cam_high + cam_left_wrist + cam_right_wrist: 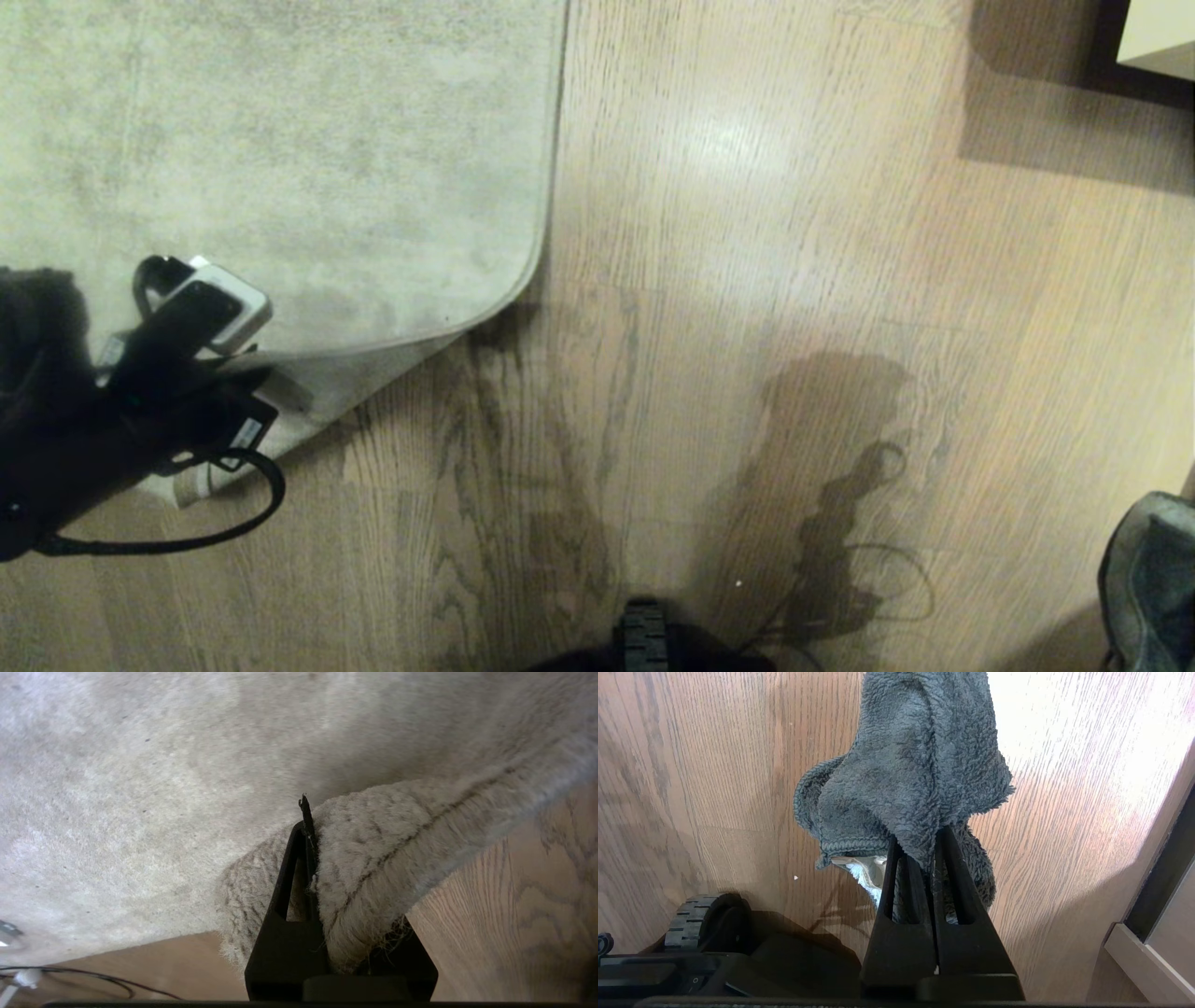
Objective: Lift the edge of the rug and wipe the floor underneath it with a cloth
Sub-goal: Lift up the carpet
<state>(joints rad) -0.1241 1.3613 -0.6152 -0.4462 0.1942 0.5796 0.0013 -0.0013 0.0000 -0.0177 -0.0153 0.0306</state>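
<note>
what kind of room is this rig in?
Likely a home living area: a pale rug lies on a wood plank floor, with what looks like low furniture at the far corner.

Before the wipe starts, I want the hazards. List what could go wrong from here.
1. The left tool pinches only the rug right at its border; the thick pile could slip free and flop back onto the floor.
2. The right tool grips the cloth by one fold, so it may bunch up or pull loose while wiping.
3. A loose cable hangs under the left arm and could snag.
</note>
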